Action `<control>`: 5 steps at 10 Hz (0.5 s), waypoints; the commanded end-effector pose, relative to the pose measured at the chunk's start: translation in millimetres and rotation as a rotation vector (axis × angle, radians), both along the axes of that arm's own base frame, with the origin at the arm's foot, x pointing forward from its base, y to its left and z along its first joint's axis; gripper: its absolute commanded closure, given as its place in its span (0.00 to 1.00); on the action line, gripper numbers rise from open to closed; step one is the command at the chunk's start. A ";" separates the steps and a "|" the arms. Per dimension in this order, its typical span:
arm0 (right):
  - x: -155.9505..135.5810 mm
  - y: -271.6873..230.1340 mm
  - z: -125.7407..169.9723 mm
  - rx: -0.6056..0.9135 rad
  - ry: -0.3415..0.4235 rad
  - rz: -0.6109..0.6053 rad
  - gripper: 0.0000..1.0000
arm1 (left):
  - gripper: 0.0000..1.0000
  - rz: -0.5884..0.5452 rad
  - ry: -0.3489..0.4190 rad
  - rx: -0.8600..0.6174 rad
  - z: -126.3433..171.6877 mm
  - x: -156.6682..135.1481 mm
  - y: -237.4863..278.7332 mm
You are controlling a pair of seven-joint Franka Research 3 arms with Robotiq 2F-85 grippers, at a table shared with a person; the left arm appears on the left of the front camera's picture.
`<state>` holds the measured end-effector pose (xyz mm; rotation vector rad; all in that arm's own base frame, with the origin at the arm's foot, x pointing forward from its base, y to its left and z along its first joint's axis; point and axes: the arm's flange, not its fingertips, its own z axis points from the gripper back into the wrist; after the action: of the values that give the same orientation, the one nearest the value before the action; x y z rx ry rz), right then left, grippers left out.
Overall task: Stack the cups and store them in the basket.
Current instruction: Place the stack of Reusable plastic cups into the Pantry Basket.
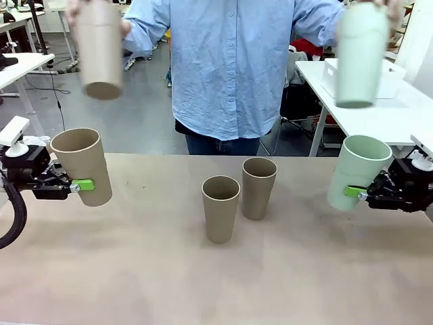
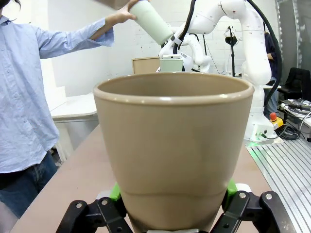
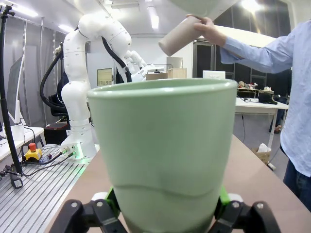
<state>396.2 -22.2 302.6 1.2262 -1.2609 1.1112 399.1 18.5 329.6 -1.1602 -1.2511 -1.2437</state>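
My left gripper (image 1: 84,183) is shut on a tan cup (image 1: 82,166), held mouth-up and tilted above the table's left edge; in the left wrist view that cup (image 2: 172,145) sits between the green pads (image 2: 115,191). At the right edge a mint cup (image 1: 357,170) is clamped in my shut right gripper (image 1: 354,192); the right wrist view shows this cup (image 3: 163,145) close up. Two tan cups (image 1: 220,208) (image 1: 258,187) stand upright mid-table. The person holds a tan cup (image 1: 100,51) and a mint cup (image 1: 362,54) mouth-up, high above my two cups. The white basket (image 1: 329,78) sits on a side table behind.
The person in a blue shirt (image 1: 233,68) stands at the far edge of the tan table (image 1: 216,284). White side tables (image 1: 379,118) flank the person farther back. Bare tabletop lies in front of and around the two standing cups.
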 end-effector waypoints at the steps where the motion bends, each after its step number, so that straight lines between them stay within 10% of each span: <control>1: 1.9 -1.2 3.3 0.006 -0.009 -0.006 0.16 | 0.15 -0.009 -0.005 -0.007 3.5 0.1 -0.5; 5: 1.9 -1.2 3.3 0.006 -0.009 -0.006 0.16 | 0.15 -0.009 -0.005 -0.007 3.5 0.1 -0.5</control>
<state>396.2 -22.2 302.6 1.2262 -1.2609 1.1112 399.1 18.5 329.6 -1.1602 -1.2511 -1.2437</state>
